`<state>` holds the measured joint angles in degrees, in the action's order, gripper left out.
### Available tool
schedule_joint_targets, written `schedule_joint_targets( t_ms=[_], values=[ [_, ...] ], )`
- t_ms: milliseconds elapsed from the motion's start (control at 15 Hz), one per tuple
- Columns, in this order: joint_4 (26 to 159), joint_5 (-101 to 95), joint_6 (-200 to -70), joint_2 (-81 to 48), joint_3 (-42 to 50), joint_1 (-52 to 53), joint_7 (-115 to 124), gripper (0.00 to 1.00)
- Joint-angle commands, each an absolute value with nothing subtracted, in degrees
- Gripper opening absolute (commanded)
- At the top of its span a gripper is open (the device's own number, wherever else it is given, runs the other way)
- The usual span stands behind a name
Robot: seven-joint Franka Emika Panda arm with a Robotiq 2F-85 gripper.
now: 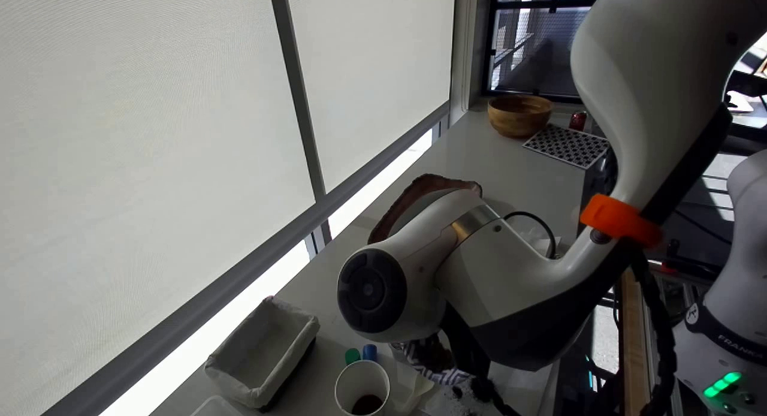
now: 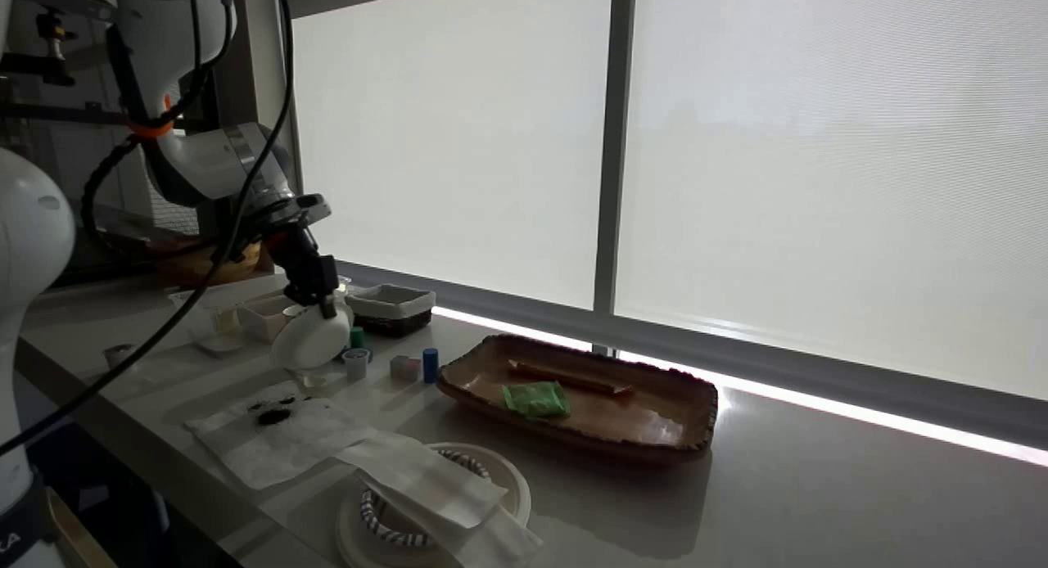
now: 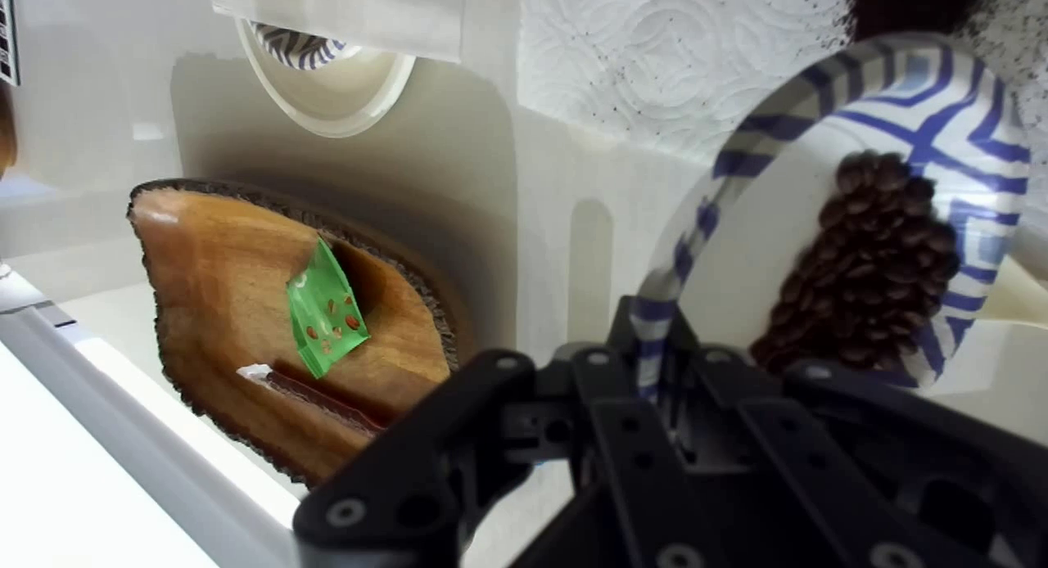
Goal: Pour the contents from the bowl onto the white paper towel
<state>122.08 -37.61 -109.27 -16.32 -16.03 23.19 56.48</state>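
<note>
My gripper (image 3: 659, 331) is shut on the rim of the bowl (image 3: 974, 171), which has blue stripes inside. Dark beans (image 3: 884, 265) lie heaped along one side of it. In an exterior view the bowl (image 2: 315, 339) hangs steeply tilted above the counter, its white outside showing, with the gripper (image 2: 327, 308) at its upper edge. Beside and below it is the white paper towel (image 2: 270, 457), bearing a dark patch of grounds (image 2: 274, 416). The wrist view shows the towel (image 3: 679, 60) sprinkled with dark specks. The arm hides much of the bowl (image 1: 446, 377) in an exterior view.
An oval wooden dish (image 2: 647, 404) holds a green packet (image 2: 536, 398). Near the towel, folded sheets (image 2: 442, 482) cover a striped bowl on a plate (image 2: 516, 502). A paper cup (image 1: 344, 383), a lined tub (image 1: 299, 338) and a blue cap (image 2: 431, 365) stand close by.
</note>
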Motion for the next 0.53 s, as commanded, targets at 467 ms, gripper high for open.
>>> schedule_joint_targets(
  t_ms=[467],
  values=[
    [119.6,-37.9,-106.4,-18.7,-15.1,24.5,57.6,0.01]
  ],
)
